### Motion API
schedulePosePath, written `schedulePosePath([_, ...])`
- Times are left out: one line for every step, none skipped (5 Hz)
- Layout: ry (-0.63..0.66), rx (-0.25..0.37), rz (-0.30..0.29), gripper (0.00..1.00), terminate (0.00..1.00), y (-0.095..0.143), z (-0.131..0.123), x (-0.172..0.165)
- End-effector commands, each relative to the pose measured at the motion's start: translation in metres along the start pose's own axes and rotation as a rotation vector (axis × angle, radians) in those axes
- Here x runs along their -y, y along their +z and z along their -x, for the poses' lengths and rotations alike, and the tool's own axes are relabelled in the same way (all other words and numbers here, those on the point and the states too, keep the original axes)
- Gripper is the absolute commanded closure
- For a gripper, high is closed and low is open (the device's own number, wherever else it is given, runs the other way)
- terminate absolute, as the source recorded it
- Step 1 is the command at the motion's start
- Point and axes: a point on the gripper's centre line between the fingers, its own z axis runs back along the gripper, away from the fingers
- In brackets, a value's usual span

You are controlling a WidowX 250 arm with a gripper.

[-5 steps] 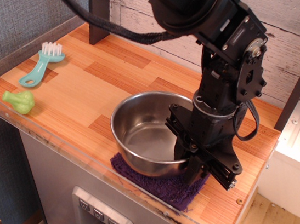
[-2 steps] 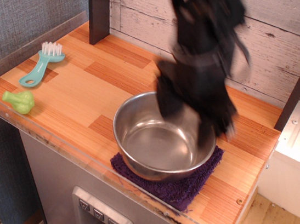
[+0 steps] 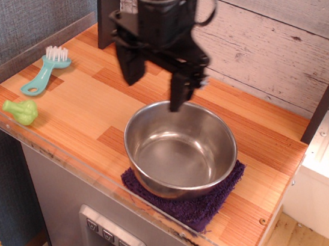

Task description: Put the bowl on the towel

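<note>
Nearest the front edge of the wooden counter [image 3: 95, 99], the purple towel [image 3: 199, 206] is lying flat, and the steel bowl [image 3: 179, 149] is sitting upright on top of it, covering most of the cloth so that only the front and right margins are showing. The bowl is looking level and settled, with its rim free of anything touching it, so the placing itself appears done. Just behind the bowl and raised above it, the gripper [image 3: 156, 85] is hanging with its 2 fingers spread wide and holding nothing; the right-hand finger [image 3: 179, 94] is pointing down toward the back-left part of the rim without meeting it, and the other is over bare wood to the left. So the bowl is lying in front of and to the right of the tool, lower down, and any coming move is likely a retreat up and back, which should be clearing the rim as long as the fingers are not dipping forward. Far off on the left of the counter, a blue brush [image 3: 45, 70] and a green toy [image 3: 21, 111] are lying well apart from all of this.
</note>
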Motion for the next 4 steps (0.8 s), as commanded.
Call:
schedulePosePath([-0.05, 0.003, 0.037, 0.0, 0.0, 0.0016, 0.0028, -0.01])
schedulePosePath([-0.087, -0.049, 0.052, 0.0, 0.0, 0.0014, 0.0042, -0.0123])
schedulePosePath([-0.087, -0.049, 0.052, 0.0, 0.0, 0.0014, 0.0042, -0.0123])
schedulePosePath([-0.087, -0.049, 0.052, 0.0, 1.0, 0.0014, 0.0042, -0.0123])
